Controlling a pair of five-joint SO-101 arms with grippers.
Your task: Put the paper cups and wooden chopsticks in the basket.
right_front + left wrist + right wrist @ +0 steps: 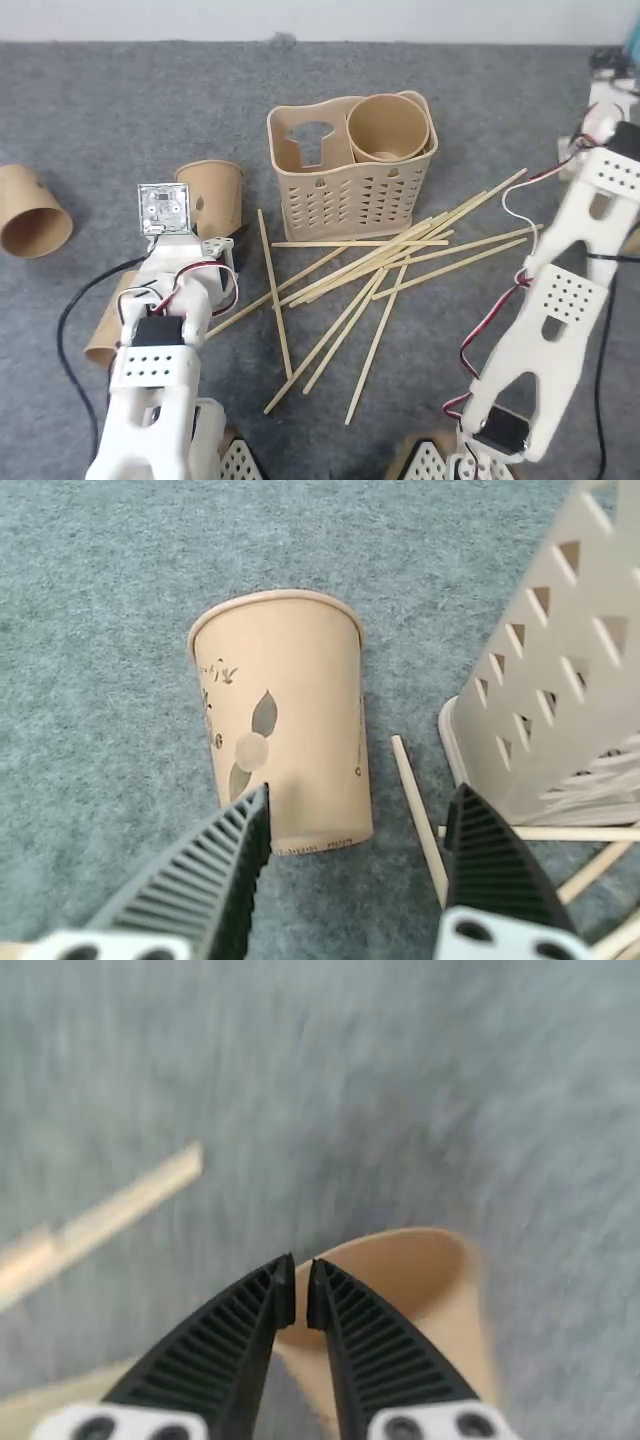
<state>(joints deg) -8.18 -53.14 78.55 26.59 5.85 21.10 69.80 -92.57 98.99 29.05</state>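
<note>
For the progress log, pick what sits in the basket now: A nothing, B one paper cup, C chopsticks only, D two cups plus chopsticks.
B: a single paper cup stands in the basket, while the chopsticks lie scattered outside it.

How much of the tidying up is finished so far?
One paper cup sits in the basket. The left gripper, open, hovers at a second cup beside the basket. Left to do: that cup, the other cups outside the basket, and all the chopsticks.
</note>
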